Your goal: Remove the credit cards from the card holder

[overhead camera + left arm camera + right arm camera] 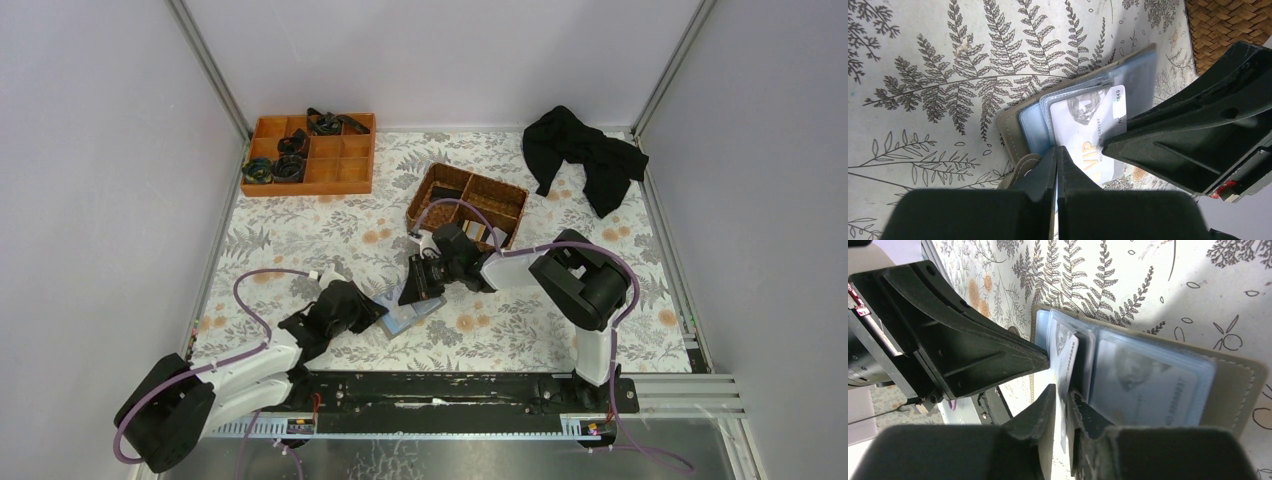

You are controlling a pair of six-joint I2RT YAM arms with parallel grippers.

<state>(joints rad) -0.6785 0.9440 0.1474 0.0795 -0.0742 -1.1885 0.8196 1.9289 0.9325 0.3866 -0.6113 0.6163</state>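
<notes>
Partly done: the flat blue-grey bifold card holder (405, 316) lies open by the middle of the floral table's (300, 235) near edge. The right gripper (1063, 390) pinches a pale VIP card (1088, 125) half out of its sleeve, while the left gripper (1056, 150) is clenched at the holder's edge. A grey card (1143, 385) is sleeved, and others seem to lie in the brown wicker basket (440, 178).

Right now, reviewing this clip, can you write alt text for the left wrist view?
The card holder lies open on a fern-printed table cover, a pale card marked VIP partway out of its clear sleeve. The left gripper has its jaws closed on the holder's near edge; the right gripper grips the card. A corner of a wicker basket shows behind.
</notes>
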